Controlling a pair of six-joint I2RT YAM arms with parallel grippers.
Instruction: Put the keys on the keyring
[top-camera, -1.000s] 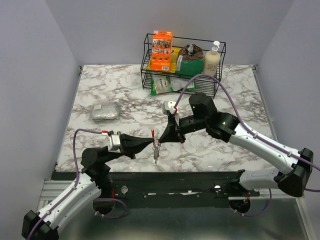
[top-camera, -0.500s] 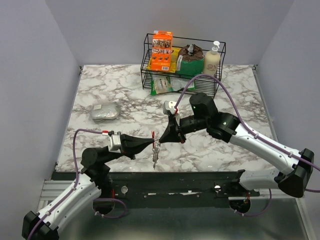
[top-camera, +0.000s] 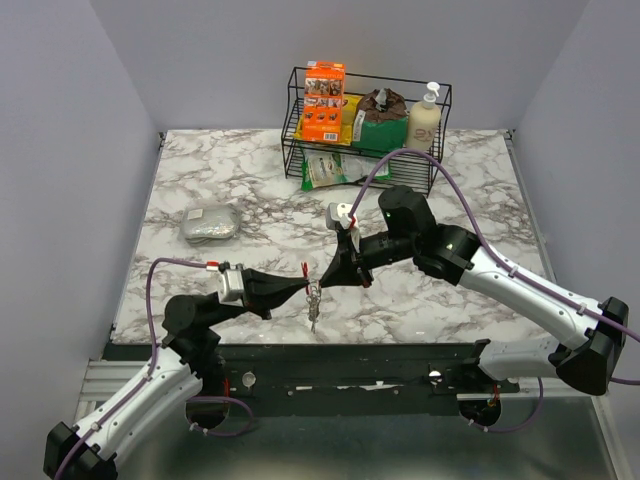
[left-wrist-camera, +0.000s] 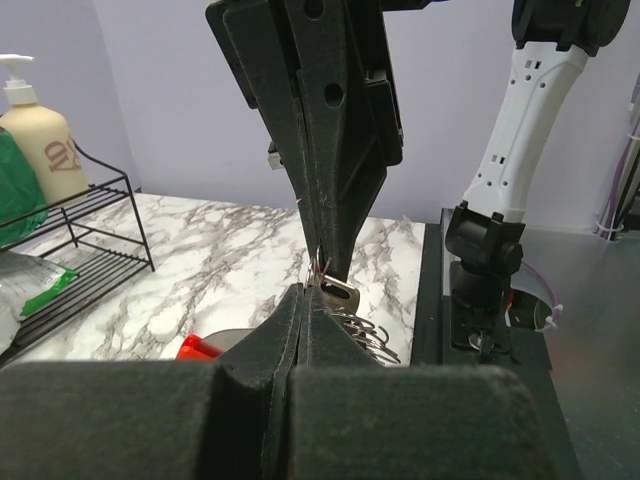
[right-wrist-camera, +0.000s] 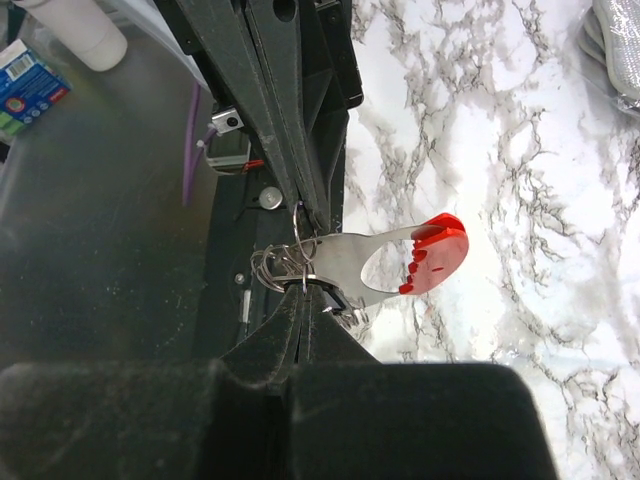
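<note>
Both tight on the keys (top-camera: 314, 308) — left pincer (top-camera: 303, 290), right pincer (top-camera: 322, 283) — near table edge (top-camera: 420, 338)

A rack (top-camera: 292, 150) stands mid far edge of the bench (top-camera: 450, 310), with a box (top-camera: 324, 102) at its left end and a bottle (top-camera: 426, 120) at its right. A bundle (top-camera: 209, 225) lies toward the left edge. Over the near edge, the left tool (top-camera: 300, 290) and right tool (top-camera: 325, 280) meet, with the keys (top-camera: 314, 300) between them.

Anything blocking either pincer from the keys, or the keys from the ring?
Nothing visible. Left pincer and right pincer are both shut on the keys, tips almost touching. Rings sit in the same bunch, beside a red-toed foot tag; which piece each pinches isn't clear.
</note>
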